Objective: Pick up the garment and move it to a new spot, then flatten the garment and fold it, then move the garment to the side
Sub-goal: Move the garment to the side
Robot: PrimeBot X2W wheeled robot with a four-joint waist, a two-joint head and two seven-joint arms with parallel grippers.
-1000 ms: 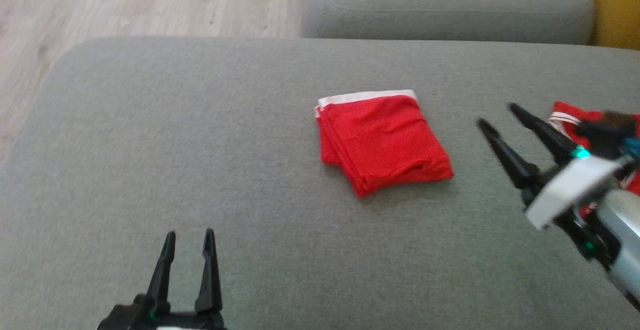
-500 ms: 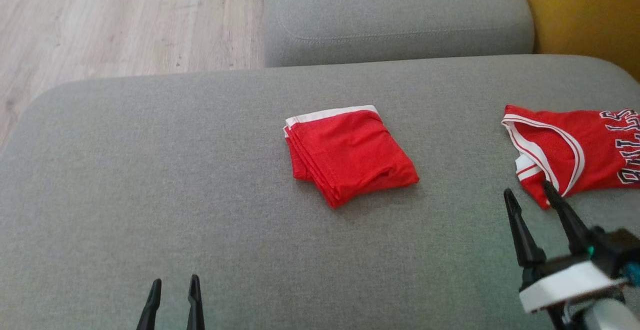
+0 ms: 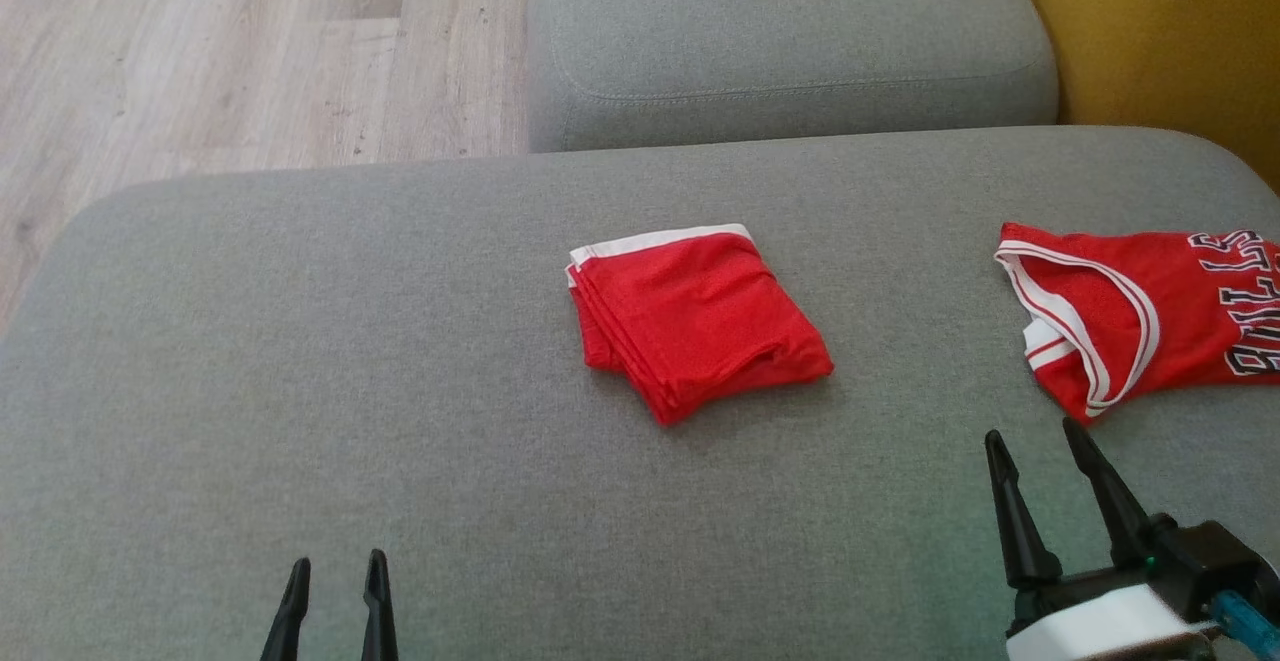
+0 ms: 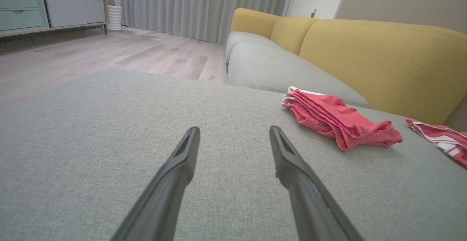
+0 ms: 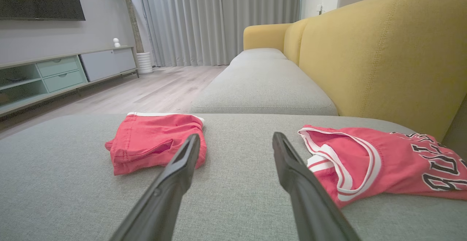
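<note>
A red garment (image 3: 695,316) with a white band lies folded in the middle of the grey cushion (image 3: 300,361); it also shows in the left wrist view (image 4: 339,119) and the right wrist view (image 5: 153,142). A second red garment, a jersey (image 3: 1150,311) with white trim and dark letters, lies spread at the right (image 5: 383,160) (image 4: 443,139). My right gripper (image 3: 1033,431) (image 5: 236,136) is open and holds nothing, just short of the jersey's near edge. My left gripper (image 3: 337,563) (image 4: 234,129) is open over bare cushion at the lower left, far from both garments.
Behind the cushion is another grey seat cushion (image 3: 790,31). A yellow backrest (image 3: 1160,31) runs along the right. Wooden floor (image 3: 200,51) lies beyond the cushion's rounded far-left edge. A low cabinet (image 5: 58,73) stands by the far wall.
The camera has shifted, bringing more of the jersey into view. My right gripper has drawn back toward me from in front of the jersey. The left gripper sits lower in the picture. Both stay open.
</note>
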